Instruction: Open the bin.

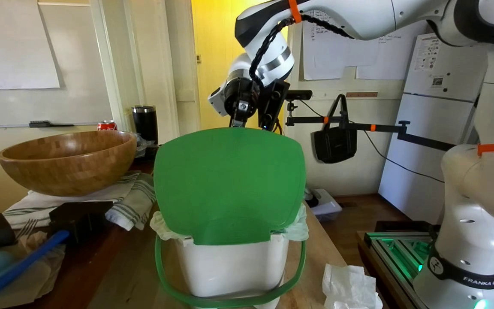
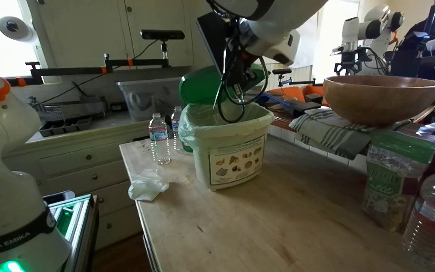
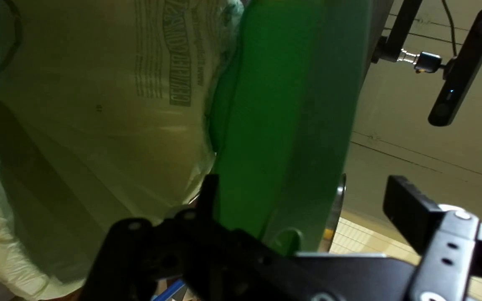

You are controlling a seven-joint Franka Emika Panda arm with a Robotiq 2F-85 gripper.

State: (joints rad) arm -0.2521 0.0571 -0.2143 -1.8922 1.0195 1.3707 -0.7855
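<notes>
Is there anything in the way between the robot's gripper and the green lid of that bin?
Nothing visible stands between them. In the wrist view, the gripper is open and the green lid shows between its fingers; whether either one touches it, I can't tell. The lid already stands open on the white bin.

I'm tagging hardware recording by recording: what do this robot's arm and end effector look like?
The arm is white and rounded, with black trim. It carries orange straps and a black braided cable. A black band low on it reads "FRANKA" in white. The end effector is mostly black, with two blocky fingers and grey metal parts.
</notes>
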